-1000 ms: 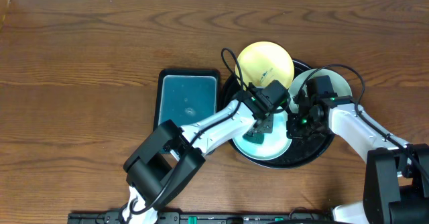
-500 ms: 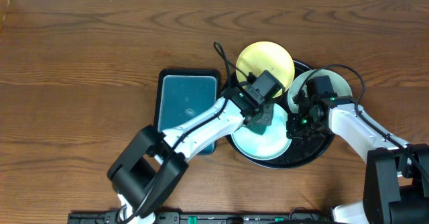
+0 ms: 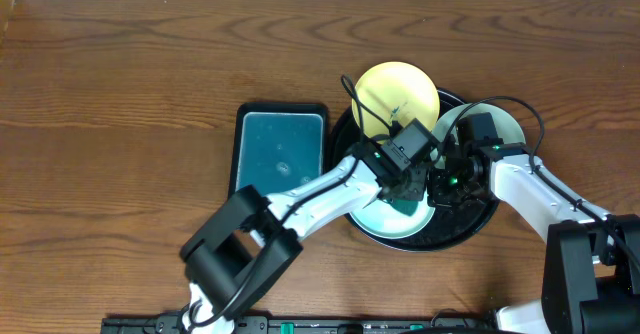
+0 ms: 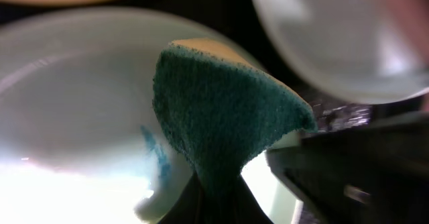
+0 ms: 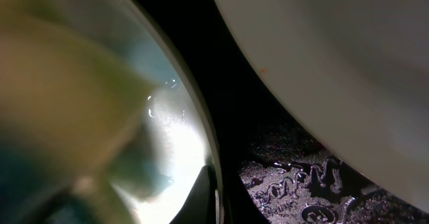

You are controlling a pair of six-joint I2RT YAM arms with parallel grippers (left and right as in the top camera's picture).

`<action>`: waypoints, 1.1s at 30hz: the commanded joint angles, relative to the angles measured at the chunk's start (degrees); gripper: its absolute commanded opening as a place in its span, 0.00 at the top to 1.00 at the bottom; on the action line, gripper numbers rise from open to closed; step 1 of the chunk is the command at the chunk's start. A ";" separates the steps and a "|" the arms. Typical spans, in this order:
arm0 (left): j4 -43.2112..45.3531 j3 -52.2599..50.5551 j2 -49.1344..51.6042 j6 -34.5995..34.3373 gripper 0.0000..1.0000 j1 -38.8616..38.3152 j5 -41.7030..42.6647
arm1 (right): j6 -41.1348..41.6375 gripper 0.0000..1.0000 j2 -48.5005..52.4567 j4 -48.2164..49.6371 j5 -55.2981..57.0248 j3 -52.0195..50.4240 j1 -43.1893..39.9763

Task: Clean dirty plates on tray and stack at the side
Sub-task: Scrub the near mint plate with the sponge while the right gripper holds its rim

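The round black tray [image 3: 470,226] holds three plates. The pale yellow plate [image 3: 397,92] leans at the back and a mint-white plate [image 3: 500,122] sits at the right. The front mint-white plate [image 3: 385,224] shows a blue-green smear [image 4: 151,150]. My left gripper [image 3: 405,186] is shut on a green sponge [image 4: 218,106] pressed on this plate [image 4: 67,96]. My right gripper [image 3: 440,186] pinches the plate's right rim [image 5: 201,150], with one dark finger [image 5: 204,194] on the inner side.
A rectangular teal tray [image 3: 281,152] lies on the wood table just left of the black tray. The right plate [image 5: 335,56] overhangs the tray floor [image 5: 288,177]. Both arms cross over the tray.
My left gripper has swept the sponge across the front plate, first toward the back, then to the right. The right arm has stayed still on the rim.
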 commanded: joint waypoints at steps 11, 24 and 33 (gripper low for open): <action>-10.12 -0.15 3.52 -0.81 0.93 3.04 -9.94 | -0.22 0.99 1.33 -0.76 1.09 -1.20 1.60; -11.26 -0.04 -9.40 7.37 0.93 5.31 -9.68 | -0.22 0.99 1.33 -0.72 1.11 -1.20 1.60; -8.61 -0.15 -9.31 5.60 0.93 3.80 -8.50 | -0.20 0.99 1.33 -0.74 1.09 -1.20 1.60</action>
